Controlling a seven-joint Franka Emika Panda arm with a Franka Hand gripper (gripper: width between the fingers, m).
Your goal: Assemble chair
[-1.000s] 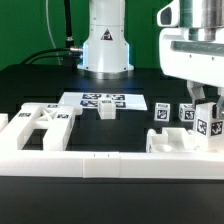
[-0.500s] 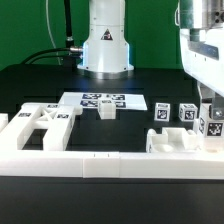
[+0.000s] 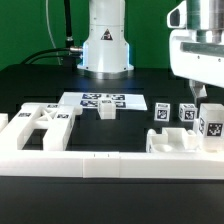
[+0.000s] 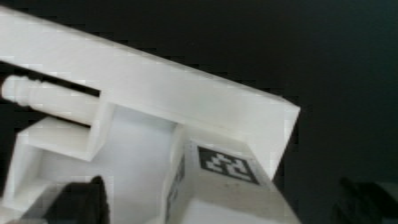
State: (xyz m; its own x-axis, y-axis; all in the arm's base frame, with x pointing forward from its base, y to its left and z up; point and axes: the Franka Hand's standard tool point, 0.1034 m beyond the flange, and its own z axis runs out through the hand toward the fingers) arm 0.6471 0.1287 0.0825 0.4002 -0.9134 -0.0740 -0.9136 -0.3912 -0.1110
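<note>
Since half a second ago my gripper has let go of the tagged leg, which stays where it stood. In the wrist view its dark fingertips look wide apart and grip nothing. The chair parts are loose, matte white, with black-and-white square tags. On the exterior view's right of the marker board I count three tagged blocks: the nearer block, the middle block, and that leg farthest out. One small block sits just before the board, and one crossed frame lies off its left.
</note>
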